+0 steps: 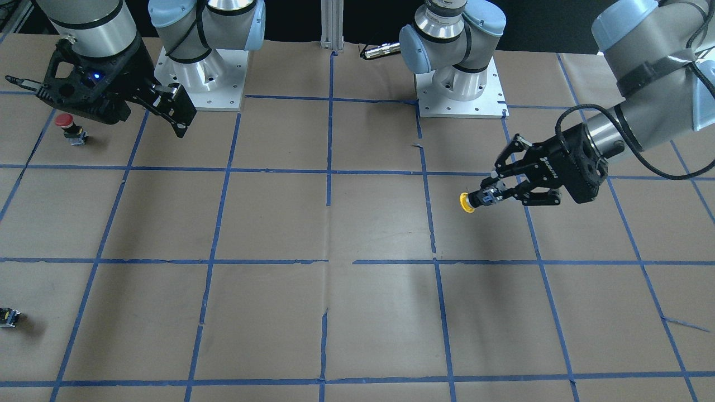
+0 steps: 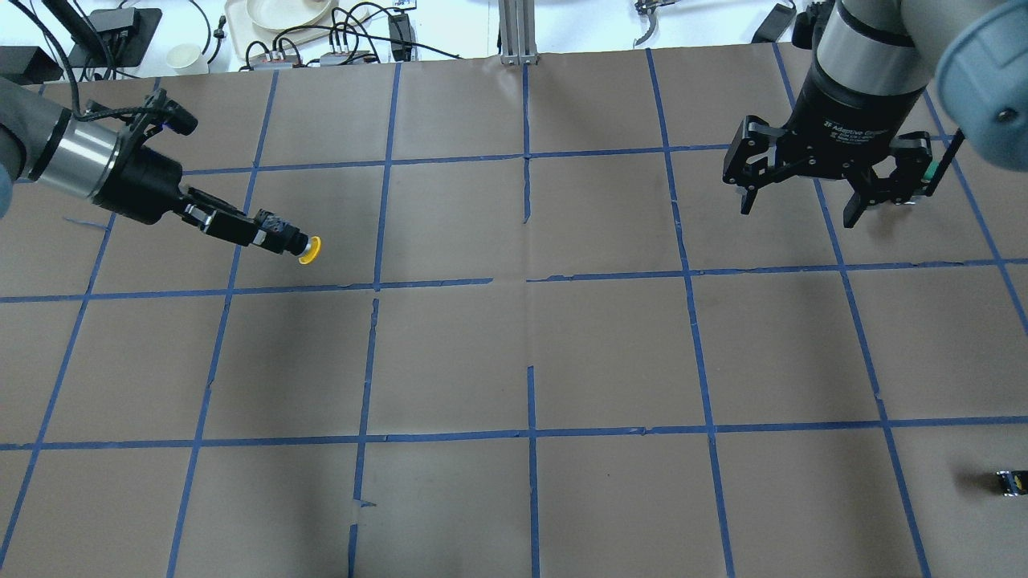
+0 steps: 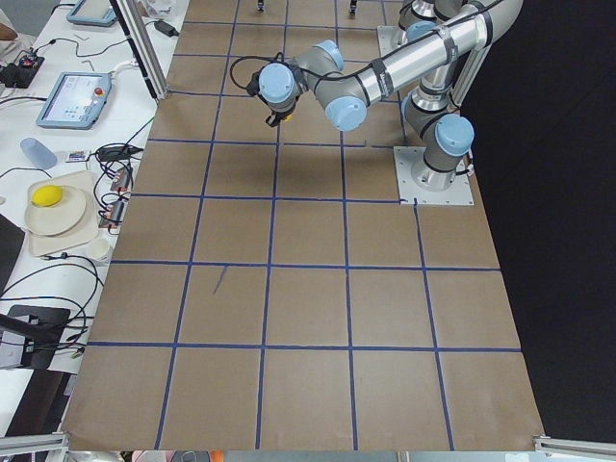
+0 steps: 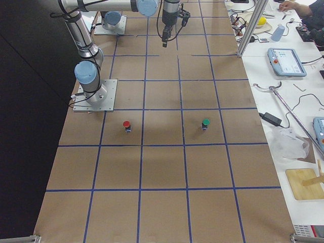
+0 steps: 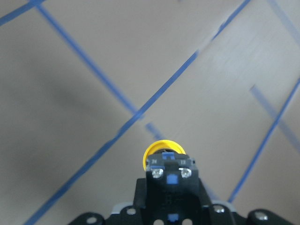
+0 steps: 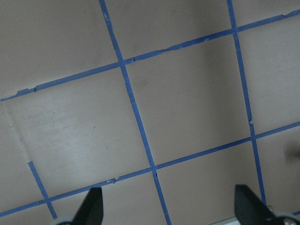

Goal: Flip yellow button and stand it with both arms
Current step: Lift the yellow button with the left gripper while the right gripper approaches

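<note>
left arm [image 1: 637, 50] comes in from the left side, forearm sloping down, wrist tilted steeply down. left gripper [image 1: 492, 195] points mostly down, tilted toward the middle, held above the surface [image 1: 357, 312], jaws clamped on the body of the yellow button [image 1: 467, 202], cap facing outward. right arm [image 2: 863, 56] is on the right side, wrist pointing straight down. right gripper [image 2: 797, 210] hangs above the surface, jaws spread wide.
</note>
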`<action>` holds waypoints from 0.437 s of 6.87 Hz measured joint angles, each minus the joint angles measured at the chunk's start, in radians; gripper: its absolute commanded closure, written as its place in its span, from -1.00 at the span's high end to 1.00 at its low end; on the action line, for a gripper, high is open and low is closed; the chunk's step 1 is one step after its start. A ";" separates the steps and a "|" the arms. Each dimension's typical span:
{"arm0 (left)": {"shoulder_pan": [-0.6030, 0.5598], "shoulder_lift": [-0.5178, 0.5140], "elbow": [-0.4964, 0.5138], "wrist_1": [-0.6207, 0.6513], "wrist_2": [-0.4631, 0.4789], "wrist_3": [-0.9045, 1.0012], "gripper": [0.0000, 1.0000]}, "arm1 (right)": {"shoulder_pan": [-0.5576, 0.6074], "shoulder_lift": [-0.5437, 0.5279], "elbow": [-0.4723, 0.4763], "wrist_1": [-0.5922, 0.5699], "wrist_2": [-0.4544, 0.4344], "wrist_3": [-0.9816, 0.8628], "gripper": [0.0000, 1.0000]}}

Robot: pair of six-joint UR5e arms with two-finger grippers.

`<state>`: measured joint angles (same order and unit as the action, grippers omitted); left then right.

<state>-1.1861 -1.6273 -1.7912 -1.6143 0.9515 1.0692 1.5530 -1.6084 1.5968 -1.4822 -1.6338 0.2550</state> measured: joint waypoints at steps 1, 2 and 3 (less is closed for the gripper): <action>-0.038 0.041 -0.003 -0.064 -0.117 -0.138 -0.69 | -0.005 0.002 0.000 -0.005 0.004 0.000 1.00; -0.084 0.069 -0.004 -0.109 -0.234 -0.267 -0.70 | -0.014 0.008 -0.001 -0.008 0.021 0.000 1.00; -0.142 0.087 -0.005 -0.129 -0.336 -0.382 -0.72 | -0.022 0.025 -0.007 -0.008 0.082 0.012 1.00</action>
<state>-1.3282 -1.5400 -1.7965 -1.7435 0.6152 0.6875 1.5305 -1.5839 1.5897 -1.4898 -1.5514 0.2671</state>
